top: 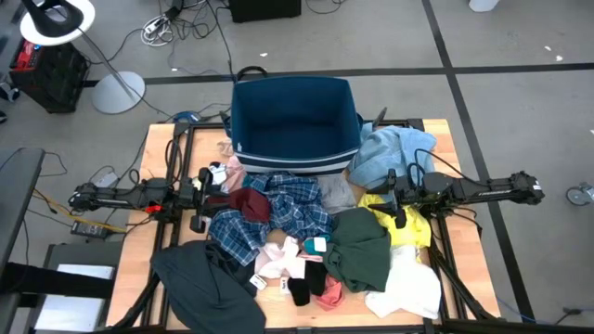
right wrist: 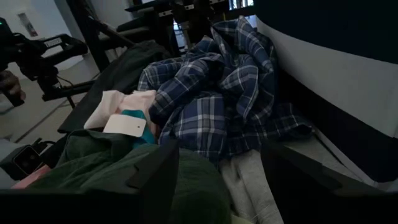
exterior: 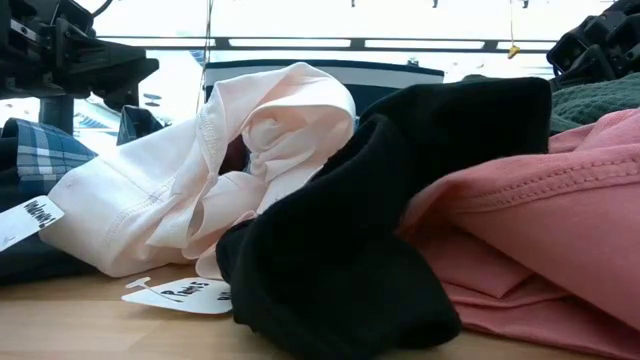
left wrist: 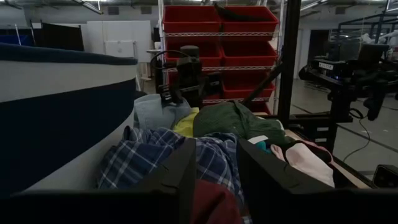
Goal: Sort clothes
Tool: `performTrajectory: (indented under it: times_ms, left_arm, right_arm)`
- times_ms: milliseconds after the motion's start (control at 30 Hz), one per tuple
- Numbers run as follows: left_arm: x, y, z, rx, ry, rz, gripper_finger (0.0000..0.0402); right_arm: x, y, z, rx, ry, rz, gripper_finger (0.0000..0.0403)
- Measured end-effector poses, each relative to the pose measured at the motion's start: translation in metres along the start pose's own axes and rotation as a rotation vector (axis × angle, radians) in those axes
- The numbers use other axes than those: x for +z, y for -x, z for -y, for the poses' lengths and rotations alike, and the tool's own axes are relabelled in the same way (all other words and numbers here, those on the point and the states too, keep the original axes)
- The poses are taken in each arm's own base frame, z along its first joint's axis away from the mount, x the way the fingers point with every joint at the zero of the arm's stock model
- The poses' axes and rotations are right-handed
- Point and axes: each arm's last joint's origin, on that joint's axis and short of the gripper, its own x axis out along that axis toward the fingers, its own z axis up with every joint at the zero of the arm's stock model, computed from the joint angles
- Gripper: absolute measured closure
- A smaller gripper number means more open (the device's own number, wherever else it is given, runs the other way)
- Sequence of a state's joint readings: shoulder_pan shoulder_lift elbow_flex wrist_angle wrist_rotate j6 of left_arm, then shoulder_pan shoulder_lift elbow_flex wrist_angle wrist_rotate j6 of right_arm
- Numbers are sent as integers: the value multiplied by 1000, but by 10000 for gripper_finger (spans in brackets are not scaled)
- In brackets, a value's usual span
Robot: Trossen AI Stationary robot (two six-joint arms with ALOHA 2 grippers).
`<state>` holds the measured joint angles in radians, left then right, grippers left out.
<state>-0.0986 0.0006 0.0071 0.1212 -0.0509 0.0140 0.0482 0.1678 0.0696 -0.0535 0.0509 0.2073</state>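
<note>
The clothes lie in a heap on the wooden table in front of the navy bin point(top: 292, 121). The heap holds a blue plaid shirt point(top: 278, 209), a maroon piece point(top: 249, 204), a dark green garment point(top: 360, 246), a yellow one point(top: 408, 223), a light blue one point(top: 390, 153), a white one point(top: 408, 283), a dark grey one point(top: 200, 274), a pale pink one point(exterior: 200, 190) and a black one point(exterior: 380, 230). My left gripper point(top: 221, 198) is open at the heap's left edge, with the maroon piece point(left wrist: 211, 205) and the plaid point(left wrist: 149, 162) showing between its fingers. My right gripper point(top: 390, 199) is open at the heap's right side, over the yellow garment.
The bin stands open at the table's far middle, and its wall point(left wrist: 50, 124) is close beside my left gripper. A salmon garment point(exterior: 540, 230) and paper tags point(exterior: 180, 295) lie near the front edge. Red shelf bins point(left wrist: 217, 37) stand in the room beyond.
</note>
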Motion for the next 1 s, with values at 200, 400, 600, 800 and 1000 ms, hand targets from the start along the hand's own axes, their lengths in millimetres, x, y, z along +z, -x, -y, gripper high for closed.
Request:
performTrajectory:
  times_ms: [200,400,600,800,1000]
  left_arm:
    - [0,0,0,0,0,0,280]
    - [-1,0,-2,52,74,-13,280]
    - [22,-2,-2,74,61,-134,280]
    - [48,-16,-2,86,52,-307,280]
    - [68,-47,-1,103,40,-558,280]
  right_arm:
    - [0,0,0,0,0,0,172]
    - [0,0,0,0,0,0,172]
    - [0,0,0,0,0,0,172]
    - [0,0,0,0,0,0,172]
    - [0,0,0,0,0,0,172]
